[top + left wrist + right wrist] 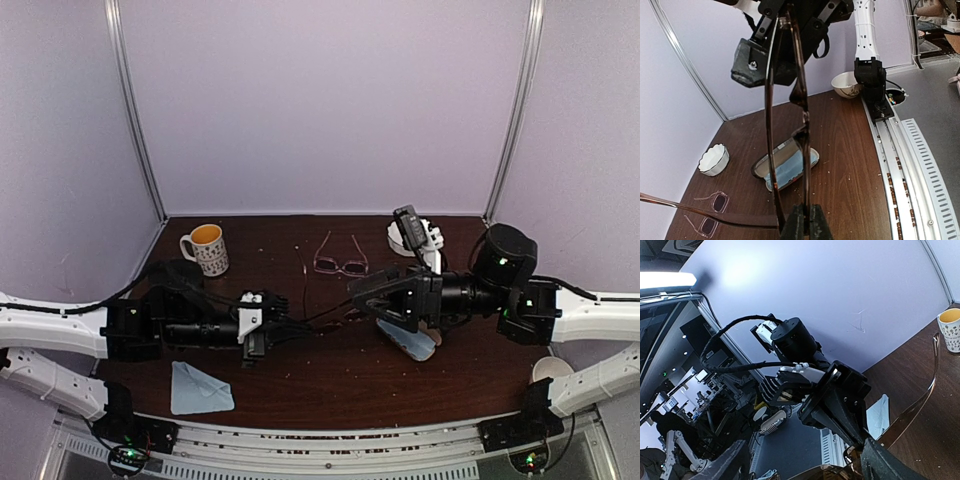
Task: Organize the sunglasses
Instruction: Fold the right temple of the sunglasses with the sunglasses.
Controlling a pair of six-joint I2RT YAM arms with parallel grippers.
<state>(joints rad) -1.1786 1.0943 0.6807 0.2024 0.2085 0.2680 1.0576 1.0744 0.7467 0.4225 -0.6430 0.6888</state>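
The left gripper (pixel 804 222) has its two black fingers (pixel 796 226) clenched tight on one end of the dark sunglasses (pixel 800 97), holding them up off the table (pixel 330 385) near its middle. In the left wrist view the dark frame is seen edge-on, running straight away from those fingers toward the right gripper (pixel 373 298). One of its temple arms is swung open and juts off to the side. The right gripper faces the left one from the opposite side. Its jaws stand wide apart with the far end of the frame between them, and whether they touch the frame cannot be told. In the right wrist view that open temple arm looks brownish and see-through, curving up toward a mug (pixel 205 248). On the table below the held pair lies an open oblong case (pixel 781 148), just beside the right gripper, with something pale blue inside. The second pair of glasses (pixel 340 264), with a thin pink frame, lies unfolded on the table, nearer the back wall and well apart from both grippers. A small white ridged bowl (pixel 714 159) sits near the pink pair toward the right. The mug is white and patterned, and stands at the back left. A pale blue cloth (pixel 200 388) lies at the front left, near the left arm's base. Another white bowl (pixel 550 370) sits at the right edge.
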